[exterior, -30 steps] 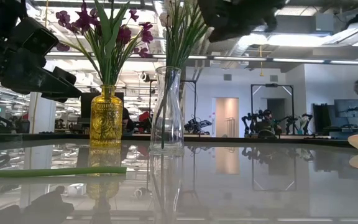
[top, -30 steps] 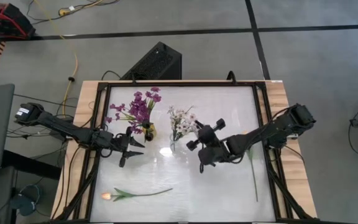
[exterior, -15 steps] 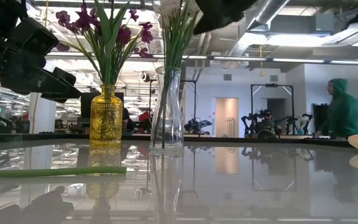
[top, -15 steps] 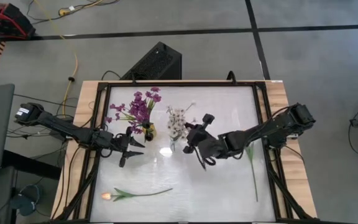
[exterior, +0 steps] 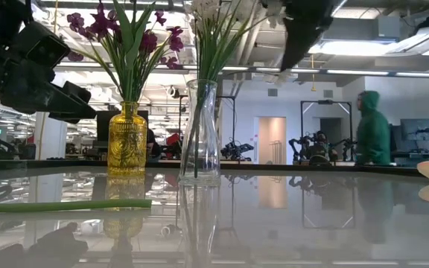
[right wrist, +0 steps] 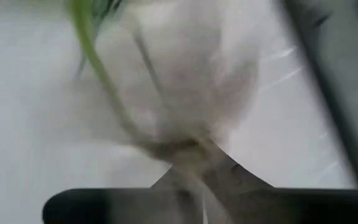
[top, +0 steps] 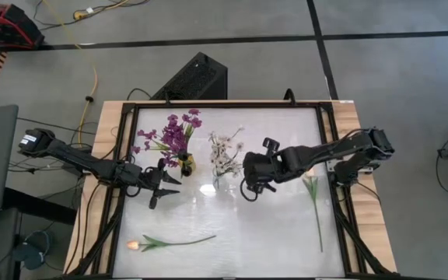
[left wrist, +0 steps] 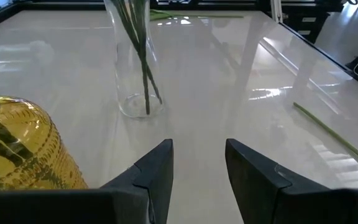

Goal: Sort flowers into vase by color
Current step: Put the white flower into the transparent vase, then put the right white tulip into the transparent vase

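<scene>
Change since earlier frames: right gripper has turned just beside the clear vase, fingers clenched, empty. Left gripper: parted, idle by the yellow vase. Unsorted: orange tulip, near edge. Risk: the right arm clips the glass, tipping the white flowers.

yellow vase left of glass vase | tulip in front

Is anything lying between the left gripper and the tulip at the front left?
Nothing visible. The left gripper, open, hovers beside the yellow vase; the tulip lies beyond bare tabletop.
</scene>
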Robot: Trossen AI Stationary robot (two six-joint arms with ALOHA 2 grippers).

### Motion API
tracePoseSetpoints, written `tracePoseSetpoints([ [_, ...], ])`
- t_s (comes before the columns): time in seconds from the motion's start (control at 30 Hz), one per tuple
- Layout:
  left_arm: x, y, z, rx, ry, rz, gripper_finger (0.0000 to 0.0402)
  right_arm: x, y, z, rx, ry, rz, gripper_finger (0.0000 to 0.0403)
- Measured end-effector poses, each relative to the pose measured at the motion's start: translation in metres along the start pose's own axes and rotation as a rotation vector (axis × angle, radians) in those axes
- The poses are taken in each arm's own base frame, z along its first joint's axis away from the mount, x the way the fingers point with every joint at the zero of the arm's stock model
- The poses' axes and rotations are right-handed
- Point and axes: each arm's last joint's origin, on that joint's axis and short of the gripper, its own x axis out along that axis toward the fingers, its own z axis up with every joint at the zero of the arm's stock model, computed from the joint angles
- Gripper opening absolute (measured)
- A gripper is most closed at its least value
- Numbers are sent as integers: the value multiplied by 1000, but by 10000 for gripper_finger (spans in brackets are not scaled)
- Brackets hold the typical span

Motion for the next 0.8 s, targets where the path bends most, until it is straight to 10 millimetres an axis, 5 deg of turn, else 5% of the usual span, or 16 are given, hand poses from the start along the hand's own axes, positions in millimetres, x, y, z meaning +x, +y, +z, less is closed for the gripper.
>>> tracePoseSetpoints([
  [0.37,0,0,-1,-1,11,1,134,-11,7,-23,18,338,257,19],
  [0.8,0,0,-2,4,23,2,134,-93,-5,-68,303,194,206,19],
])
